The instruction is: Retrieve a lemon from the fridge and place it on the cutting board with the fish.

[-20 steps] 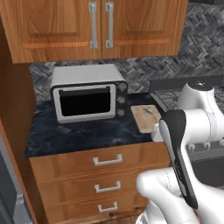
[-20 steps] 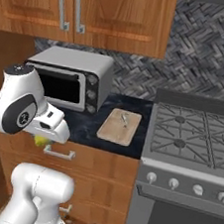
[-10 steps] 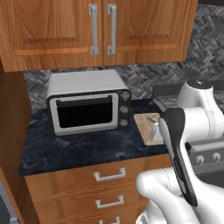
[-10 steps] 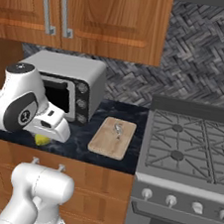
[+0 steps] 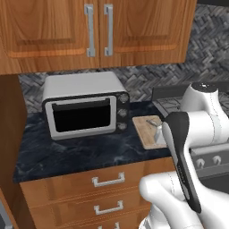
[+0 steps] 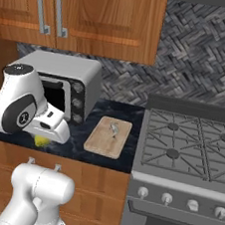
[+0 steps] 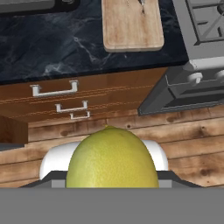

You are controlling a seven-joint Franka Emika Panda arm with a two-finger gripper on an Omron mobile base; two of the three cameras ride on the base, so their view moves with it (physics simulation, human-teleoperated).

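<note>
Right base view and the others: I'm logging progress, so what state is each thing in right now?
Lemon: held in the gripper, above the floor in front of the drawers, not yet on the board.
Cutting board: flat on the counter between toaster oven and stove.
Fish: lying on the board.
Toaster oven: door closed.
Upper cabinets: doors closed.
Drawers: closed.
Stove: burners bare.

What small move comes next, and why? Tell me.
Probably carry the lemon forward over the counter toward the cutting board: the gripper holds it above counter height, in front of the drawers, while the board with the fish lies ahead beside the stove.
</note>
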